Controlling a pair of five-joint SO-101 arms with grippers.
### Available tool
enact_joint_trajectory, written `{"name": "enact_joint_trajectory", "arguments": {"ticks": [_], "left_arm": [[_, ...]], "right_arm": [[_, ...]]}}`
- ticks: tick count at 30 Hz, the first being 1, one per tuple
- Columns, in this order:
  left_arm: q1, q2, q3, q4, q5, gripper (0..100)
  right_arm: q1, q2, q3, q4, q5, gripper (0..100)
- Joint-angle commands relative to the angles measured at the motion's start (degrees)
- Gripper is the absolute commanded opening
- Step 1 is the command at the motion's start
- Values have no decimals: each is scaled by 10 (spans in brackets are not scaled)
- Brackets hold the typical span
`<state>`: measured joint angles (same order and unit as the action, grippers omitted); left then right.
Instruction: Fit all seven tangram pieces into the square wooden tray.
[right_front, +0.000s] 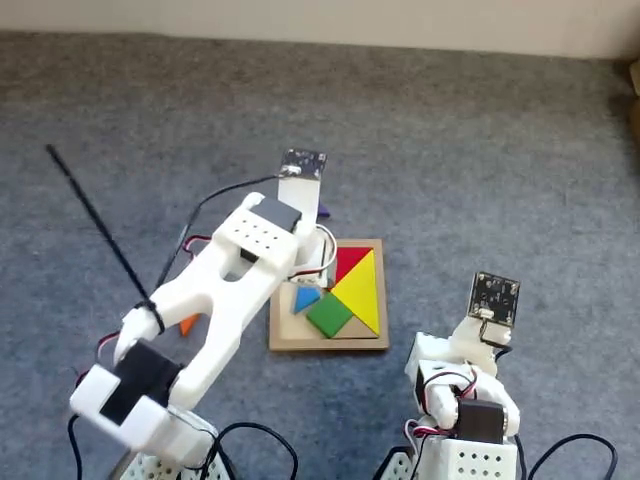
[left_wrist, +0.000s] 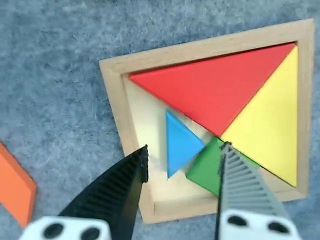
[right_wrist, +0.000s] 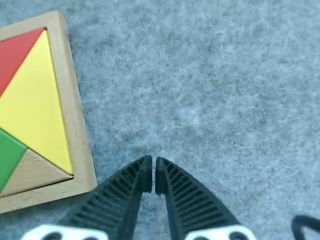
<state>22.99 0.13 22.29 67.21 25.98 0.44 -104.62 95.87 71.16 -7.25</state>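
The square wooden tray (left_wrist: 115, 105) holds a large red triangle (left_wrist: 215, 85), a large yellow triangle (left_wrist: 272, 125), a green square (left_wrist: 205, 170) and a small blue triangle (left_wrist: 180, 145). My left gripper (left_wrist: 184, 155) hangs open just above the tray, its fingertips on either side of the blue triangle, which lies on the tray floor. An orange piece (left_wrist: 15, 187) lies on the carpet outside the tray. My right gripper (right_wrist: 152, 170) is shut on nothing, low over bare carpet beside the tray's edge (right_wrist: 75, 125). In the high view the left arm covers part of the tray (right_front: 330, 340).
A purple piece (right_front: 322, 211) peeks out on the carpet just beyond the tray, behind the left arm's camera board. The orange piece (right_front: 188, 323) lies left of the tray under the left arm. Grey carpet surrounds everything, open on the right and far side.
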Motion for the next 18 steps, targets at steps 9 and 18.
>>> {"name": "enact_joint_trajectory", "arguments": {"ticks": [9, 18], "left_arm": [[-21, 0, 22, -21, -96, 37], [44, 106, -28, -40, -93, 31]], "right_arm": [[-7, -13, 78, 5, 4, 33], [-7, -13, 78, 5, 4, 33]]}}
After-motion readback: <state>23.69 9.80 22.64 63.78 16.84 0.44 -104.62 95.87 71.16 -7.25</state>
